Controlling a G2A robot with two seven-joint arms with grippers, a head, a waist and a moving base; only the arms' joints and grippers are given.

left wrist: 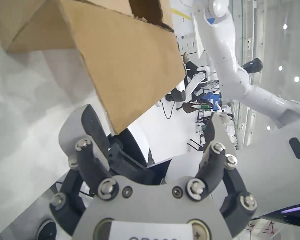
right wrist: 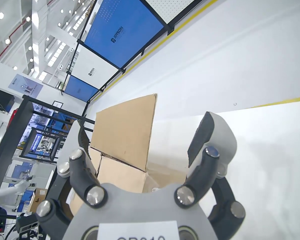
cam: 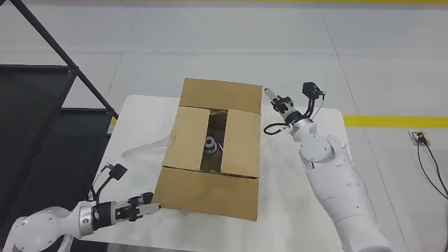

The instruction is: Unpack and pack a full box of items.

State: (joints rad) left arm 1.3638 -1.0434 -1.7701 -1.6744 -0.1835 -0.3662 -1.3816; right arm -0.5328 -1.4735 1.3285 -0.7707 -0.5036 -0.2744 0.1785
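Box [cam: 210,175] of brown cardboard sits on the white table [cam: 140,122], between the two arms. There is one box, with four flaps. The near and far flaps are folded outward. The two side flaps lie partly over the opening, and the dark slit between them runs away from the robot.

The left gripper [cam: 143,206] is low, at the box's near corner. In its wrist view the left gripper's [left wrist: 152,116] fingers are spread, and the box [left wrist: 130,63] is directly ahead. One flap corner dips in between the fingers, close to one of them. I cannot tell whether it touches.

The right gripper [cam: 269,96] is at the diagonally opposite far corner, also with its fingers apart and nothing in them. From the right gripper [right wrist: 142,123], the box [right wrist: 125,131] is to the left and below, with one flap standing up in front of it.

Through the slit I can see one grey round item [cam: 210,143] and a thin purple-white one. The rest of the contents are hidden, so they cannot be counted. Both grippers are just beside the box, and the left looks nearer to a flap edge. The side flaps probably have to be opened before anything can be lifted out.
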